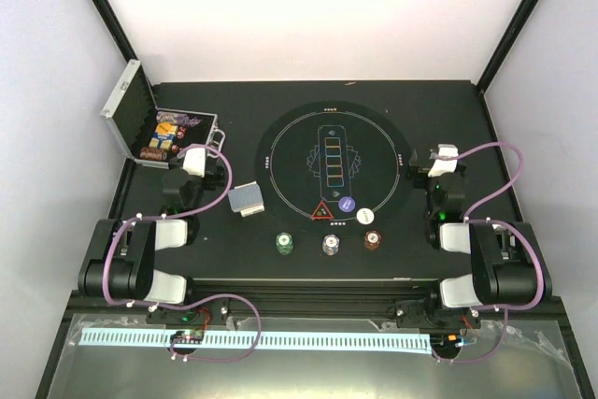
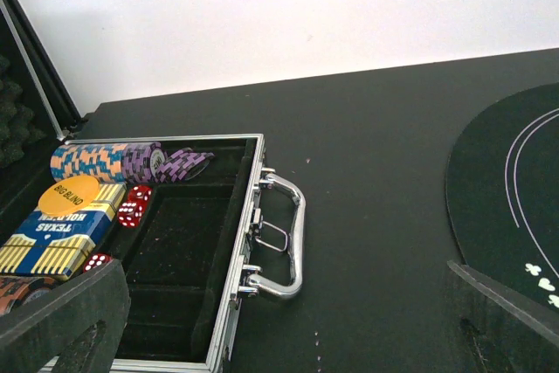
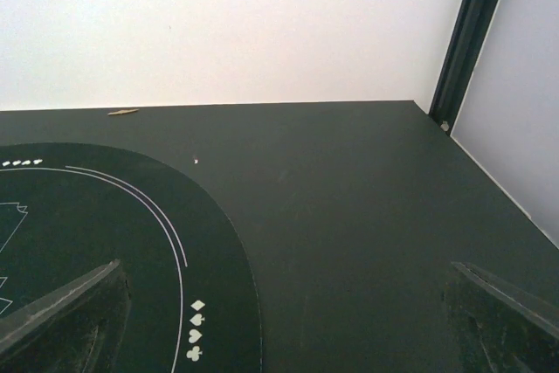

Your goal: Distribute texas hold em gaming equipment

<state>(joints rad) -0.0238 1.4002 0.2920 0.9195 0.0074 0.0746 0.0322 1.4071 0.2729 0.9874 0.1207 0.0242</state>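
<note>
Cards (image 1: 246, 199) lie stacked just left of the mat (image 1: 280, 151), centre-left in the top view. Under the mat's lower edge green chips (image 1: 284, 244), white chips (image 1: 331, 245) and brown-red chips (image 1: 372, 241) stand in a row. On its lower part are a red triangle (image 1: 321, 210), a blue disc (image 1: 347, 204) and a white disc (image 1: 365, 216). The left wrist view looks inside the open case (image 2: 175, 138): chip rows (image 2: 113, 162), dice (image 2: 134, 207), a card box (image 2: 61, 238). The left gripper (image 2: 284, 321) and right gripper (image 3: 279, 321) gape wide, empty. The right wrist view shows just the mat's edge and the table (image 3: 367, 198).
</note>
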